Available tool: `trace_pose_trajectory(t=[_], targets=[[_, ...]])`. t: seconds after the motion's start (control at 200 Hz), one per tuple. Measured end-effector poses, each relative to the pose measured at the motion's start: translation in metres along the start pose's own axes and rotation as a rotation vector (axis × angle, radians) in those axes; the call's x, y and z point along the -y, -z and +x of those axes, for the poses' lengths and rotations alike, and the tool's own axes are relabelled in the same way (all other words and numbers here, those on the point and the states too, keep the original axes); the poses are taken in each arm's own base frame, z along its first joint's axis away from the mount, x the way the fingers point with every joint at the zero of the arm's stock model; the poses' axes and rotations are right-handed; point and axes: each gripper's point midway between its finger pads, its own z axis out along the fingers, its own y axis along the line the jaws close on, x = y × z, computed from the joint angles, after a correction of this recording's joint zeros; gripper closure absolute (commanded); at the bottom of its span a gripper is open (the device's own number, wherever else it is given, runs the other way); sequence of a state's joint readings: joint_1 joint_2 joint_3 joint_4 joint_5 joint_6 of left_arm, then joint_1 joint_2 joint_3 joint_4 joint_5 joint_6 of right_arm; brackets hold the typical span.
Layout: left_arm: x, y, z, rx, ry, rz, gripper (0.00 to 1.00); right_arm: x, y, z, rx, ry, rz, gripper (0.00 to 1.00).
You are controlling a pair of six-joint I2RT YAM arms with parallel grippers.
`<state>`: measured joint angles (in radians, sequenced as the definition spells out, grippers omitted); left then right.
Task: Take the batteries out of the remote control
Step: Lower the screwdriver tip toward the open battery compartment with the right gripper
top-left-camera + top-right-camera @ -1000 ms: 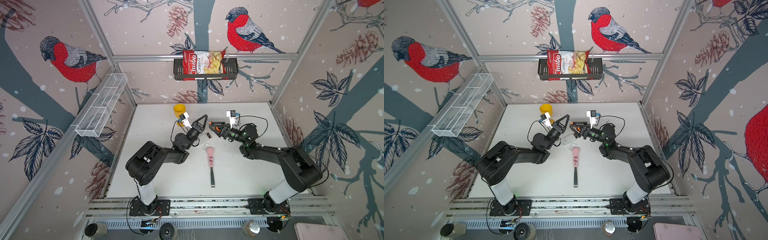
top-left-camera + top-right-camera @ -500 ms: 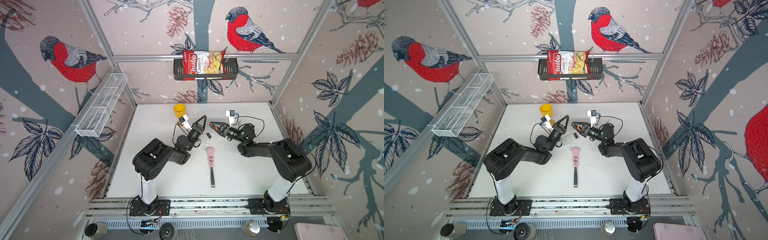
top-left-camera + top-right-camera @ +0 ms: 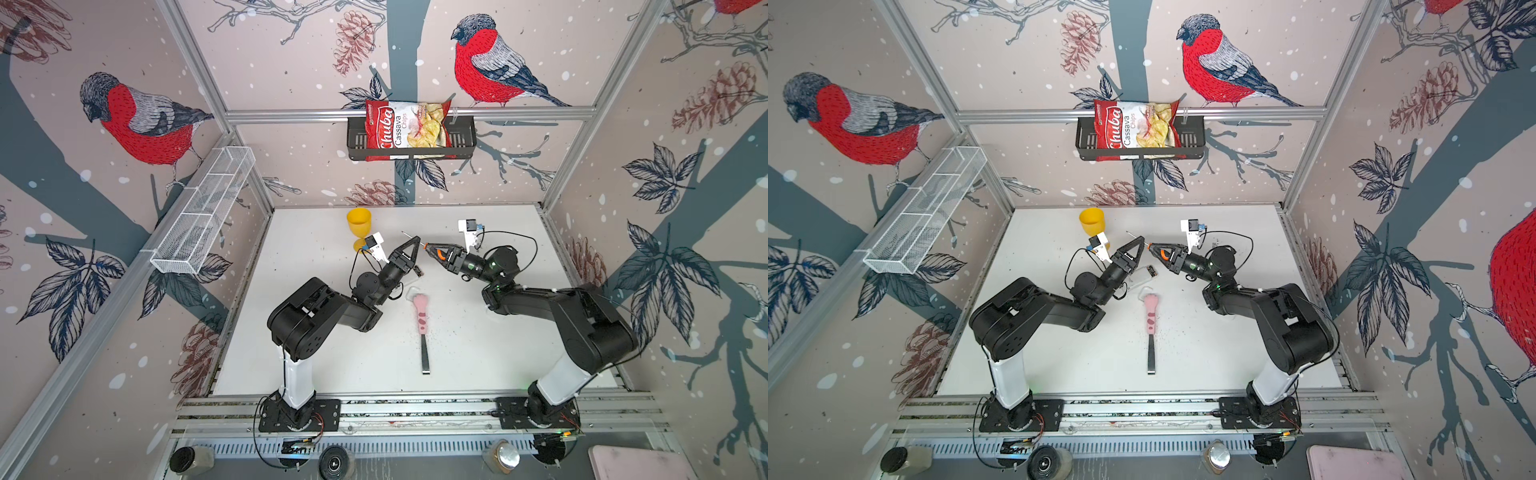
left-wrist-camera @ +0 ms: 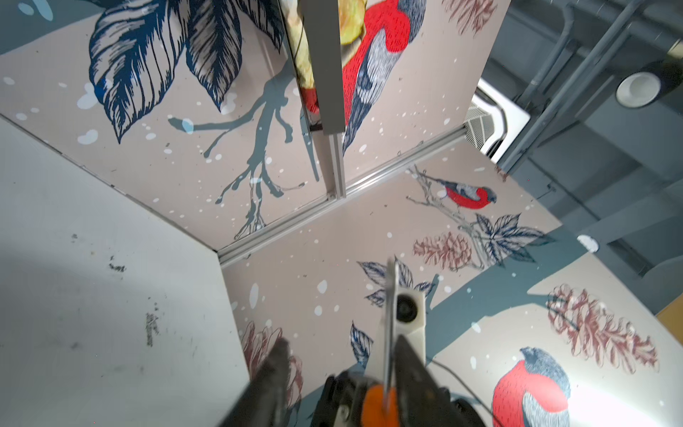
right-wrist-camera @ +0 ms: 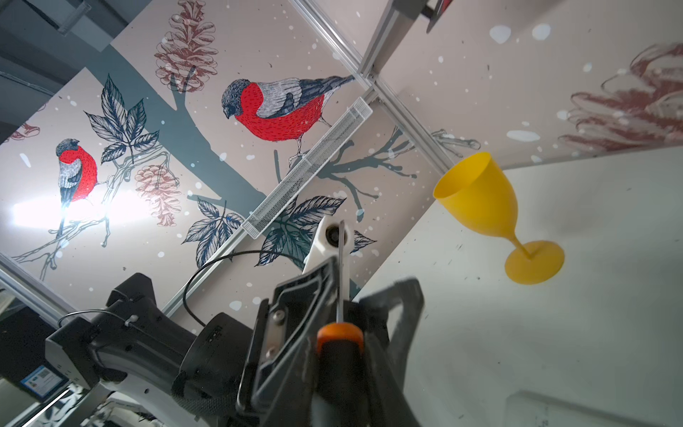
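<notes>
Bottom of the frame in both top views: on the white table (image 3: 316, 365) a pink-handled tool (image 3: 422, 318) lies flat, its dark blade pointing down-frame. Just above its handle, about dead centre, is the remote (image 3: 1143, 275), flat on the table and partly tucked under the left gripper (image 3: 411, 249). The dark patch at the remote's right end is what I take for the batteries (image 3: 1153, 271) — way too small to count, or to tell if they're seated.

The left gripper's jaws stand apart with nothing clamped. In the wrist views the screwdriver (image 5: 340, 336) shaft runs through that gap, right beside one finger, and I can't tell if it touches. The right gripper (image 3: 434, 251), centre-right, is closed tight on the screwdriver's black handle. The orange collar pokes out and the tip aims up-left past the left gripper.

Further back, a yellow goblet (image 3: 358, 224) stands upright near the table's back edge, left of centre. Up top on the back wall a chip bag (image 3: 405, 129) sits in a black basket (image 3: 463, 141) — and a white wire shelf (image 3: 203, 216) hangs on the left wall.
</notes>
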<state>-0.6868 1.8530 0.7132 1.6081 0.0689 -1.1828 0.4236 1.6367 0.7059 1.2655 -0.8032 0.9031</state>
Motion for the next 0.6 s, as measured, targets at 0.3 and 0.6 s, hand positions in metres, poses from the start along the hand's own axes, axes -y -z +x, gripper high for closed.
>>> trace_pose_trajectory(t=[0.3,0.6], targets=[[0.018,0.048,-0.002,-0.074,-0.218,-0.135,0.09,0.035,0.045,-0.009,-0.026,0.011,0.263,1.0],[-0.062,0.107,0.022,-0.255,-0.461,-0.628,0.05,0.064,0.076,0.022,-0.104,-0.039,0.486,1.0]])
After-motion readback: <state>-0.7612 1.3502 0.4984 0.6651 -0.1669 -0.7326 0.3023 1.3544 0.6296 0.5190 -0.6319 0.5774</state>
